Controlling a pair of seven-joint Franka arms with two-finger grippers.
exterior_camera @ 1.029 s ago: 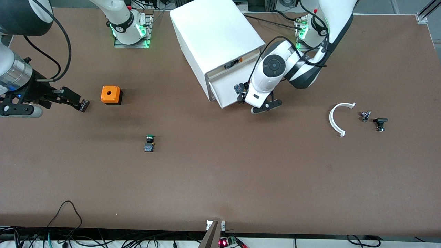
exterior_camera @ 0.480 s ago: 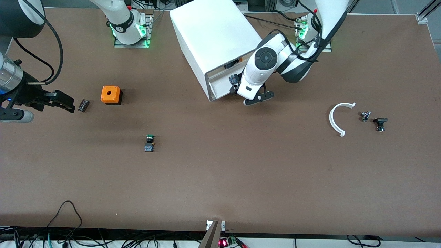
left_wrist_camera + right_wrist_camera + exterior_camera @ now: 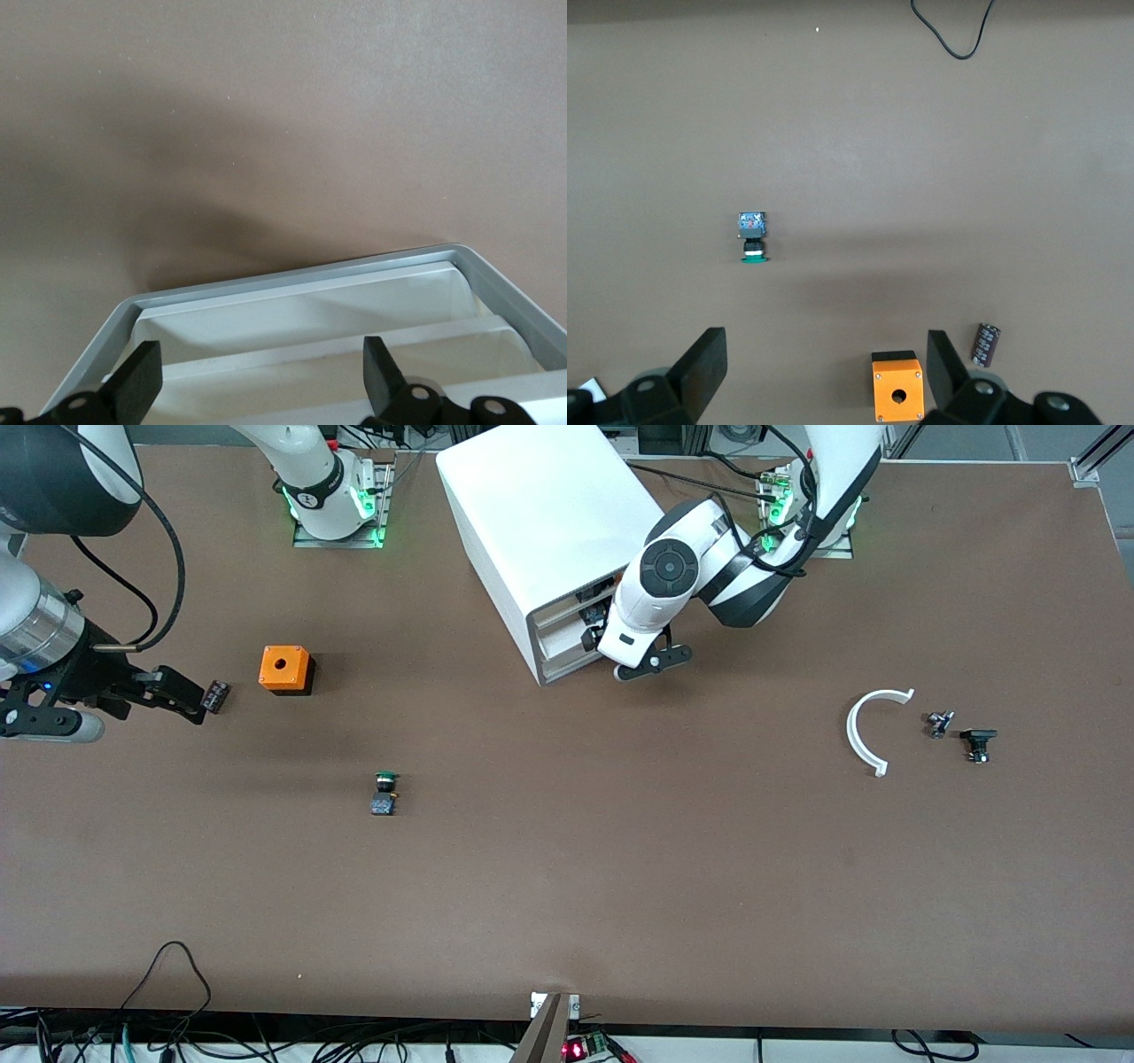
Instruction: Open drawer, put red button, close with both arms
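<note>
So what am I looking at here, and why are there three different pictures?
Two white robot arms work at a brown table. One picture looks down from a high camera; the other two come from cameras on the arms' wrists. The left gripper is at the front of the white cabinet, jaws open against its drawers. The right gripper hangs with its jaws open and empty, high above a small black capacitor beside an orange box. A green button, a white curved piece and two small black parts also lie there.

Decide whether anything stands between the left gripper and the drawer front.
Nothing visible does: the open left gripper sits right at the drawer front, and the green button and orange box lie apart toward the right arm's end.
</note>
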